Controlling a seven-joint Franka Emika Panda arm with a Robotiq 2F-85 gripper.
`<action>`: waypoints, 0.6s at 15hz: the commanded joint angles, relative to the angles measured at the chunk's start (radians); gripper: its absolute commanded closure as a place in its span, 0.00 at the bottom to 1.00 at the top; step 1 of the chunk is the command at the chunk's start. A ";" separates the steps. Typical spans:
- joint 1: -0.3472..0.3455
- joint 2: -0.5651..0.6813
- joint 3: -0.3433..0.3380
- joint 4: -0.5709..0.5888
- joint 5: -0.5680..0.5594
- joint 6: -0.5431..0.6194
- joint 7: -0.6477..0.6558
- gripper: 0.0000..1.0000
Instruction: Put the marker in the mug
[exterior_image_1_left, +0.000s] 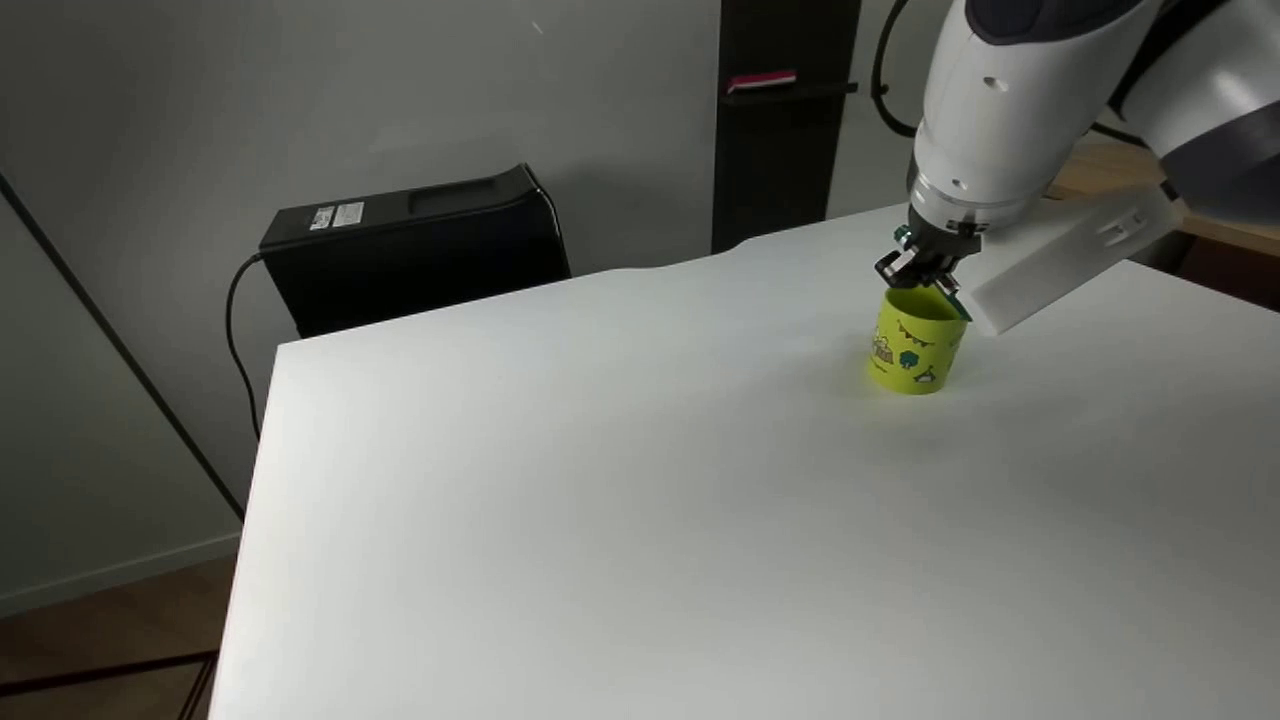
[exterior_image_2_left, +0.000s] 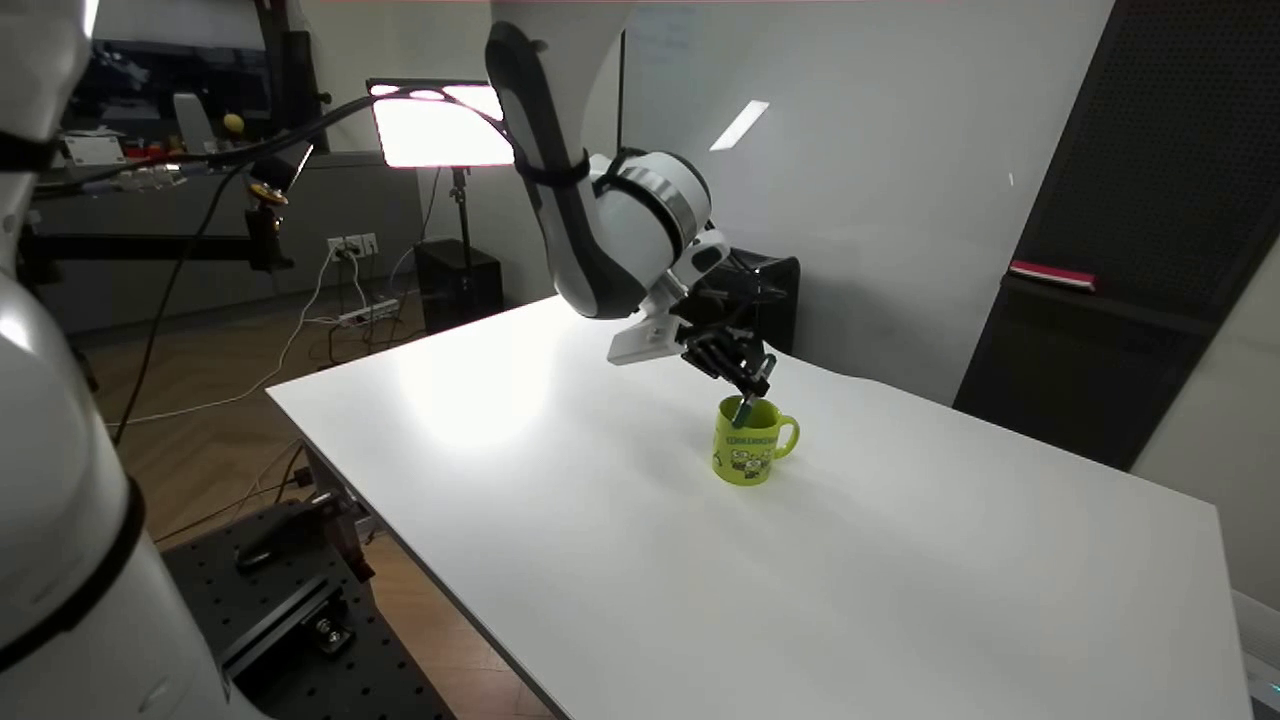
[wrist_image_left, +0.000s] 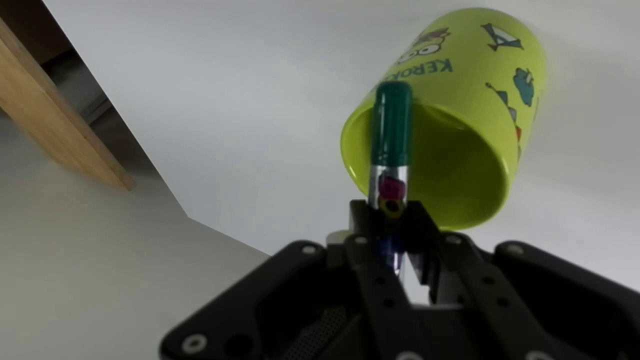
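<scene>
"Marker (wrist_image_left: 391, 175): state its location."

"Held at a tilt between the fingertips (wrist_image_left: 361, 217) of the gripper (wrist_image_left: 390, 220). The green cap (wrist_image_left: 392, 125) projects beyond the fingertips."

"State the gripper setting."

"Narrow: the fingertips are closed onto the marker's barrel."

"What stands below the gripper?"

"Yellow-green mug (exterior_image_2_left: 745, 448), printed with cartoon figures and lettering, upright on the white tabletop (exterior_image_2_left: 900, 560). Its handle (exterior_image_2_left: 790, 437), visible in an exterior view, sits lower than the fingertips."

"Report the mug's contents."

"In the wrist view, the visible interior shows yellow-green wall. The cap crosses in front of the mouth and rim. In both exterior views the capped end appears at the mouth, below the fingertips. Contact between cap and rim cannot be determined."
</scene>
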 joint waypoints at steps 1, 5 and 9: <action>-0.025 0.028 0.024 0.031 -0.019 -0.001 0.029 0.95; -0.028 0.032 0.028 0.054 -0.016 -0.009 0.022 0.95; -0.045 0.057 0.047 0.091 0.057 0.012 -0.046 0.95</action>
